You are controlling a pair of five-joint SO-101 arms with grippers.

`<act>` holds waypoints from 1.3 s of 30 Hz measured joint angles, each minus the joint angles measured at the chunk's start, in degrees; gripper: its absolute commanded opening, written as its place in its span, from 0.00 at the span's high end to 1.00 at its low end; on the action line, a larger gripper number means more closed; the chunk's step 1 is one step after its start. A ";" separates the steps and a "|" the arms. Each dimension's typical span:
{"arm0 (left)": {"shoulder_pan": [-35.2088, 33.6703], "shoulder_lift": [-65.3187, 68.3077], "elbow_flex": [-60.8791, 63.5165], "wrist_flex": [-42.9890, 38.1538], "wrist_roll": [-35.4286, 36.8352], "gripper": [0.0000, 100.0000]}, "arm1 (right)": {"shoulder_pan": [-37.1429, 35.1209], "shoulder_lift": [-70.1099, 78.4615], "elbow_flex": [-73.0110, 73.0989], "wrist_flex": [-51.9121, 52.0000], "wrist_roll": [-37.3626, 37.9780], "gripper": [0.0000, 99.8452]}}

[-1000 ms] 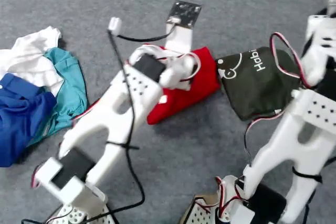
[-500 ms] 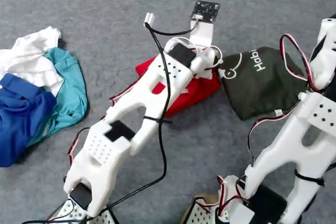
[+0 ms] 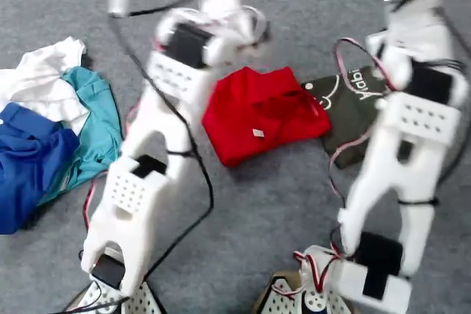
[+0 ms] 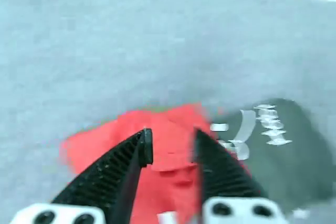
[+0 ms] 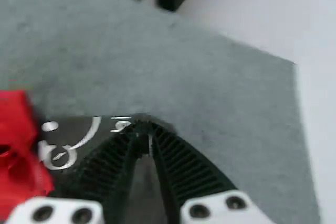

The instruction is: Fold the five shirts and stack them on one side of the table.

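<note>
The bases of my left arm (image 3: 158, 130) and right arm (image 3: 405, 152) stand on the grey table (image 3: 250, 248), on the near side of the red shirt (image 3: 254, 112). The red shirt lies folded into a rough square, flat on the cloth, between the lines of my two arms.

Well to the left of the red shirt sits a loose, unfolded heap. The blue shirt (image 3: 29, 163) is nearest me, the teal shirt (image 3: 96, 119) is on the side closest to the red shirt, and the white shirt (image 3: 40, 79) is at the heap's far end. On the right of the red shirt, touching its edge, lies the folded dark shirt (image 3: 357, 104) with white print. In the high view my right arm crosses in front of part of it.

Farther out, both my wrists are lifted off the table, beyond the red shirt's far edge. My left gripper (image 4: 170, 142) is part-way open, with a narrow gap between its ribbed fingers and nothing in that gap. The red shirt shows past its tips, apart from them. My right gripper (image 5: 143, 139), to the right of the red shirt, has its fingers closed tip to tip over the dark shirt's far edge. I can make out no cloth pinched between them.
</note>
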 measured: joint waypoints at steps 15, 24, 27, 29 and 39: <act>-15.82 31.82 -8.62 4.66 0.00 0.98 | -27.08 36.66 -21.36 17.76 0.70 1.00; -21.01 32.88 -7.82 4.66 -3.60 0.98 | -28.04 52.40 -38.86 29.54 0.70 1.00; -20.66 32.88 -7.82 4.66 -4.66 0.98 | -26.02 57.23 -43.43 30.42 0.70 1.00; -20.22 32.88 -7.82 4.66 -5.45 0.98 | -23.82 59.52 -47.03 30.51 0.70 1.00; -18.02 32.88 -7.82 4.66 -6.42 0.98 | -15.12 68.57 -70.07 24.35 5.27 1.00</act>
